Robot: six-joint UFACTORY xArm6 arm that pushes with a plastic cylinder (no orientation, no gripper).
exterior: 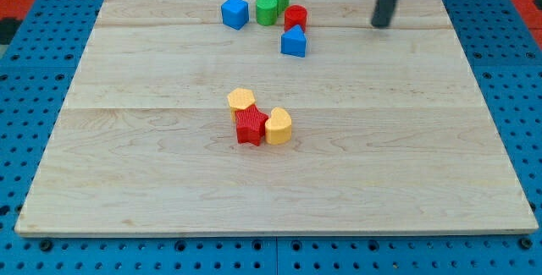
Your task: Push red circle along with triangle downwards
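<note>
**Red circle and blue triangle sat left of my tip**

Red circle touched the blue triangle below it, both left of my tip, which grasped nothing. Green blocks and a blue cube lay farther left; yellow and red blocks clustered below.

Only a short length of the robot shows: a straight, dark rod, nearly black with a faint slate cast, entering from the view's top edge. It is round in section, smooth and plain, with no visible markings, screws, cables or joints on the part in frame. Its width looks even along the visible length. My tip is blunt and squared off rather than pointed, the same dark colour as the shaft above it.
</note>
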